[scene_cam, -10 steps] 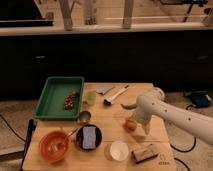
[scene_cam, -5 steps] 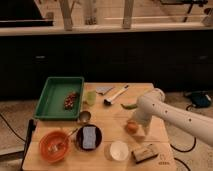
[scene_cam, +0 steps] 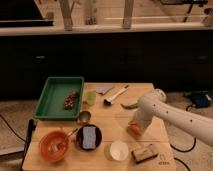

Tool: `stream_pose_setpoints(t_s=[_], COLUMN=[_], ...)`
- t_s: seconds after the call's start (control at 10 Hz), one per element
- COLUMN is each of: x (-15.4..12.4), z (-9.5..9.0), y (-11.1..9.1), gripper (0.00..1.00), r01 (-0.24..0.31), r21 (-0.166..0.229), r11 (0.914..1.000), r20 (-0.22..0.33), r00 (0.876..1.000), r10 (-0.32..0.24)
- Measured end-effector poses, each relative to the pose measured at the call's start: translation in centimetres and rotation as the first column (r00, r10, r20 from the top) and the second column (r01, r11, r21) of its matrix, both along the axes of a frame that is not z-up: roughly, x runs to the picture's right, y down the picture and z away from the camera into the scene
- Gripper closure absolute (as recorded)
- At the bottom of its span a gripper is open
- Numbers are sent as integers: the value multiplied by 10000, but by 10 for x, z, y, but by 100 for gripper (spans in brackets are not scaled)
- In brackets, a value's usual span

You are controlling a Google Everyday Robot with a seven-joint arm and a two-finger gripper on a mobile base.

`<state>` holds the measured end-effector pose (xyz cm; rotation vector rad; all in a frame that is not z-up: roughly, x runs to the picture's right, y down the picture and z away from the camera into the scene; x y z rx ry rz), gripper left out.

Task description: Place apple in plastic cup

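Note:
The apple [scene_cam: 132, 129], small and orange-red, lies on the wooden table [scene_cam: 115, 120] right of centre. My gripper [scene_cam: 136, 125] comes down from the white arm [scene_cam: 170, 112] and sits right on the apple, covering its top and right side. The plastic cup [scene_cam: 90, 98], a short translucent light-green cylinder, stands upright beside the green tray, well to the left of the gripper and further back.
A green tray [scene_cam: 52, 102] holds dark bits at the back left. A metal cup [scene_cam: 84, 117], an orange bowl [scene_cam: 53, 143], a dark bowl with a sponge [scene_cam: 89, 136], a white cup [scene_cam: 119, 150] and a brown block [scene_cam: 145, 153] stand in front. A brush [scene_cam: 116, 95] and a green vegetable [scene_cam: 129, 105] lie behind the apple.
The gripper has stayed over the apple and sunk slightly onto it. Nothing else on the table has moved.

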<state>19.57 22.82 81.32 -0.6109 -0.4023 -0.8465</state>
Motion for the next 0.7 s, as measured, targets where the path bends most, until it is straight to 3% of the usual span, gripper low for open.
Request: stream_pose_setpoints(t_s=[0.2,0.7], x=[0,-8], z=[-1,-28], y=[-3,-35], gripper=[96,97], r01=[102,385], r21=[108,373], r11=[9999,9986], r20=[-4,41], r00=[9999,9992], r10=[-102,-387])
